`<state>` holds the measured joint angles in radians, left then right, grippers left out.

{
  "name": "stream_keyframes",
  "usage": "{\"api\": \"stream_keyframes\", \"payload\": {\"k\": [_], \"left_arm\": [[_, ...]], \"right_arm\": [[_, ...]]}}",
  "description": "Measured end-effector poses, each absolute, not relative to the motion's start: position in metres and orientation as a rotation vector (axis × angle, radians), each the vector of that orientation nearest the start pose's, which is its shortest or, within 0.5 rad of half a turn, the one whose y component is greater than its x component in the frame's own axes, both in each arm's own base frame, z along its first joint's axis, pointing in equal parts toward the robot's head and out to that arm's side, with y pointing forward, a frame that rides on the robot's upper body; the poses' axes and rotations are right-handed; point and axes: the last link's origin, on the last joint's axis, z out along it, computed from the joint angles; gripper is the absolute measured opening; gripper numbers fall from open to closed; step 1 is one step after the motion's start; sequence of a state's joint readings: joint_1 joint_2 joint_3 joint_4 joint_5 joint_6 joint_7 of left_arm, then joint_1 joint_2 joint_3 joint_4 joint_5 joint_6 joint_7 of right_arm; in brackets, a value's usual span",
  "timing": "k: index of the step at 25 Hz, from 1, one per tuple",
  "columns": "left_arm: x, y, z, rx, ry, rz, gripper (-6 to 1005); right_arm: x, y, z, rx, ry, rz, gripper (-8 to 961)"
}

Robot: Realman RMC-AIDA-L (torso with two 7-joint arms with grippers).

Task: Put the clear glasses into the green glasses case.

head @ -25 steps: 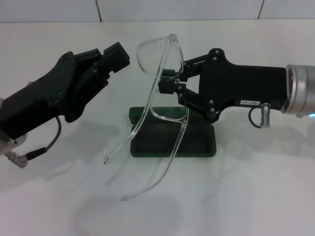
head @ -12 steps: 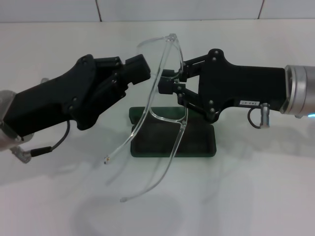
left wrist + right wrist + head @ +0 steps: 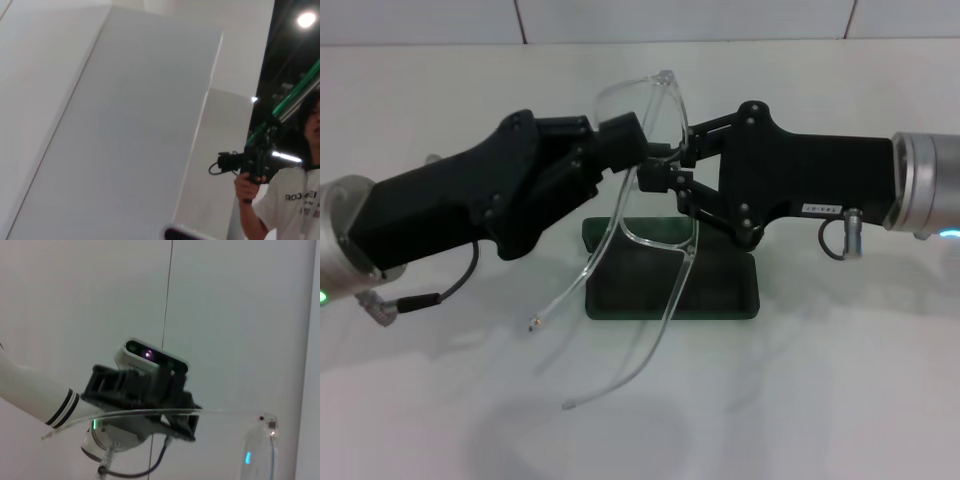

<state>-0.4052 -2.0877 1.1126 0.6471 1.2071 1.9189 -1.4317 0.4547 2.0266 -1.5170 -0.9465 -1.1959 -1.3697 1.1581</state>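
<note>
Head view has both arms meeting in mid-air above the white table [image 3: 840, 400]. The right gripper [image 3: 660, 172] pinches the clear glasses [image 3: 655, 215] at the middle of the frame, holding them upright with the long arms dangling down toward the front. The left gripper [image 3: 638, 148] noses in from the other side, its tip right against the lens; its fingers are pressed nearly together. Directly underneath lies the green glasses case [image 3: 720, 290], flat on the table, well apart from the hanging arm tips.

It looks like a handover or a folding assist. The smart play: left gripper takes one thin arm gently, right keeps its pinch firm, and the arms get folded in before anything goes down, because splayed like this they'd overhang the case.
</note>
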Motion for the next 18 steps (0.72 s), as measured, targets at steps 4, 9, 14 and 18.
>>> {"api": "stream_keyframes", "payload": {"k": [4, 9, 14, 18], "left_arm": [[-0.1921, 0.2777, 0.0133, -2.678, -0.494, -1.660, 37], [-0.1962, 0.2798, 0.0103, -2.662, -0.518, -1.619, 37], [-0.1973, 0.2796, 0.0104, -2.651, -0.512, -1.619, 37], [-0.1990, 0.2818, 0.0088, -2.630, -0.527, -1.607, 37]], "right_arm": [[0.1331, 0.3252, -0.0212, -2.747, -0.153, 1.084, 116], [0.1307, 0.3245, -0.0208, -2.753, -0.168, 1.092, 116], [0.1298, 0.3237, -0.0210, -2.755, -0.173, 1.098, 116], [0.1302, 0.3239, -0.0215, -2.756, -0.169, 1.098, 116]]}}
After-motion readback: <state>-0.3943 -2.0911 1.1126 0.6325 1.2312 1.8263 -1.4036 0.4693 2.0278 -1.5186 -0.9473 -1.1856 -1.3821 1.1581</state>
